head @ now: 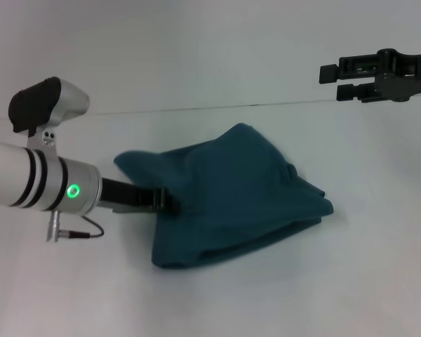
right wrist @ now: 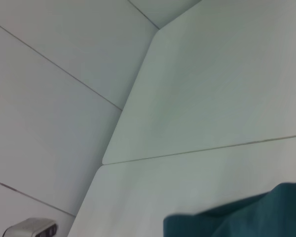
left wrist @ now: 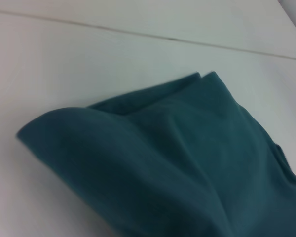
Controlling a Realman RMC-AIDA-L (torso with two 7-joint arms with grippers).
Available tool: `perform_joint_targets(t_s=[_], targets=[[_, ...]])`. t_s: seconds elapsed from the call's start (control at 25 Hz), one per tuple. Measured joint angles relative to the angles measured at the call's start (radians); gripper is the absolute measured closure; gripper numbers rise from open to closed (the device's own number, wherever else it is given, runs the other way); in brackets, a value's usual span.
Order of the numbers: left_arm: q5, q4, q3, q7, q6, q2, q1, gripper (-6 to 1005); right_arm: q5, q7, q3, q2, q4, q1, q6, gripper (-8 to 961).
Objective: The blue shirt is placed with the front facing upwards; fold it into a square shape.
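The blue shirt lies bunched and folded over on the white table, plain teal side up, with no lettering showing. My left gripper reaches in from the left at the shirt's left edge. Its black fingers are shut on a fold of the cloth and hold it slightly raised. The left wrist view shows the lifted teal fold close up. My right gripper hangs open and empty high at the far right, apart from the shirt. A corner of the shirt shows in the right wrist view.
A seam line crosses the table behind the shirt. A thin cable loops under my left wrist. Bare table lies in front of and to the right of the shirt.
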Motion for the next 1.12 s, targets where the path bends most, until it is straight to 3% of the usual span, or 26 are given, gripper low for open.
perform_joint_targets(t_s=[0.16, 0.24, 0.36, 0.6, 0.72, 0.92, 1.12], targets=[[-0.005, 0.072, -0.008, 0.009, 0.132, 0.002, 0.056, 903, 0.000, 0.001, 0.001, 0.000, 0.007, 0.002, -0.005, 173], [-0.005, 0.148, -0.012, 0.005, 0.205, 0.006, 0.120, 903, 0.000, 0.000, 0.001, 0.000, 0.008, 0.002, -0.005, 173], [-0.005, 0.176, -0.023, 0.000, 0.228, 0.017, 0.147, 904, 0.000, 0.000, 0.002, 0.000, 0.009, 0.002, -0.003, 174], [0.003, 0.080, -0.058, -0.001, 0.186, 0.096, 0.125, 905, 0.000, -0.001, 0.001, 0.004, 0.010, 0.001, 0.000, 180], [0.004, 0.023, -0.061, 0.003, 0.150, 0.115, 0.107, 906, 0.000, -0.001, -0.002, 0.007, 0.010, 0.002, 0.000, 180], [-0.004, 0.021, -0.077, 0.004, 0.129, 0.114, 0.119, 905, 0.000, -0.002, 0.000, 0.008, 0.010, -0.001, -0.007, 182], [0.001, 0.105, -0.091, -0.003, 0.163, 0.098, 0.149, 872, 0.000, -0.002, 0.001, 0.008, 0.011, -0.003, -0.008, 183]])
